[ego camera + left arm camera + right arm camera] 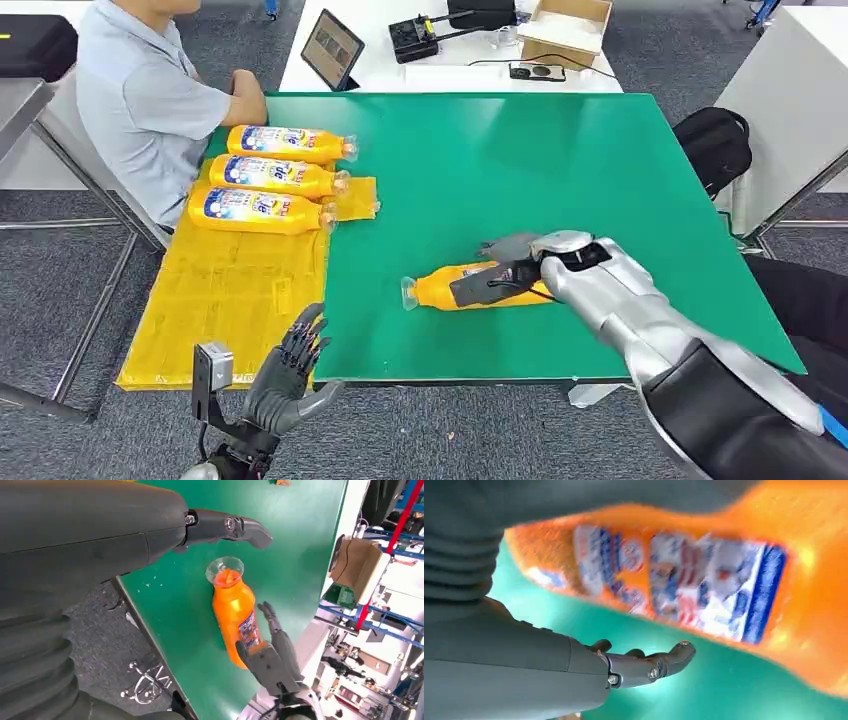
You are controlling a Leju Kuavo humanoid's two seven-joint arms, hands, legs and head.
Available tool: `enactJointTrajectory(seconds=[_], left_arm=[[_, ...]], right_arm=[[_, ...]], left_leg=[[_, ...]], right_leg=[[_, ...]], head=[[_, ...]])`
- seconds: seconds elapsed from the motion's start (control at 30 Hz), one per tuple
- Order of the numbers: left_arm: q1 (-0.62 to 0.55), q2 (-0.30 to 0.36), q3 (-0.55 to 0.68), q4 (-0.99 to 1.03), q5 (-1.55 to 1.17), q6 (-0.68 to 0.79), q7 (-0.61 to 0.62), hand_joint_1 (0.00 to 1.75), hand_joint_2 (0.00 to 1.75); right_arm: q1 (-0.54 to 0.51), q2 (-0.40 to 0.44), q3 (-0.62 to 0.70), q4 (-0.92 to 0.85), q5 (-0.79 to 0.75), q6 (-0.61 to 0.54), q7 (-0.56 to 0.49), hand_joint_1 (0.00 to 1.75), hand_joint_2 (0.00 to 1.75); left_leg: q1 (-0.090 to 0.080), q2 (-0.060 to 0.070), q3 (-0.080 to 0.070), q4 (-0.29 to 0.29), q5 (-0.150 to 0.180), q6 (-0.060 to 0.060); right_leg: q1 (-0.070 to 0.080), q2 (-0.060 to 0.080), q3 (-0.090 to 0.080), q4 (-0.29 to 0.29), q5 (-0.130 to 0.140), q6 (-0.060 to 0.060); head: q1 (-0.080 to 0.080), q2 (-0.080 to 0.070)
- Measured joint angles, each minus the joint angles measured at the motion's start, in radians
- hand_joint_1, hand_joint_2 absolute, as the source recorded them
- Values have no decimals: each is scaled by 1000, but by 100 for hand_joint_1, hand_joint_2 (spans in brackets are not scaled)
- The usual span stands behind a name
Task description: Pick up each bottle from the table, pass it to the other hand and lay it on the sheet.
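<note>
Now, near to far:
Left hand [285, 375]: we hold it at the near left edge of the table, fingers apart and upright, palm bare, waiting for the pass.
Right hand [515, 270]: we have it over the body of the lying bottle [460, 288]; the fingers are open and straight, off the bottle on its far side.
Bottle: it lies on its side on the green table [560, 160], near centre, clear cap toward the left. We judge it a full plastic bottle, fairly heavy, stiff-walled, smooth and likely slippery; it could roll.
Grip: we judge the labelled mid-body the best hold, leaving the neck end free for the left hand.
Sheet [225, 300]: yellow, crinkled, at the left of the table; its near part is bare.
Laid bottles [265, 175]: three lie side by side on the far part of the sheet, caps toward the right.
Person [140, 100]: seated at the far left, an arm on the table corner.
Room: a white desk [400, 70] beyond with a tablet [332, 48] and a cardboard box [565, 30]; grey carpet around.
</note>
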Motion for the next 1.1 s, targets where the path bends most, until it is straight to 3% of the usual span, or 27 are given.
enactJointTrajectory(seconds=[0.53, 1.1], left_arm=[[1, 13, 0, -31, -26, 13, -2, 0, 175], [9, 31, -3, -47, -28, 27, 3, 0, 175]], right_arm=[[-30, -44, 77, -57, -27, -19, 1, 0, 175], [23, -62, 114, -62, -88, -50, -19, 0, 175]], left_leg=[[0, 0, 0, 0, 0, 0], [0, 0, 0, 0, 0, 0]], right_leg=[[0, 0, 0, 0, 0, 0], [0, 0, 0, 0, 0, 0]], head=[[0, 0], [0, 0]])
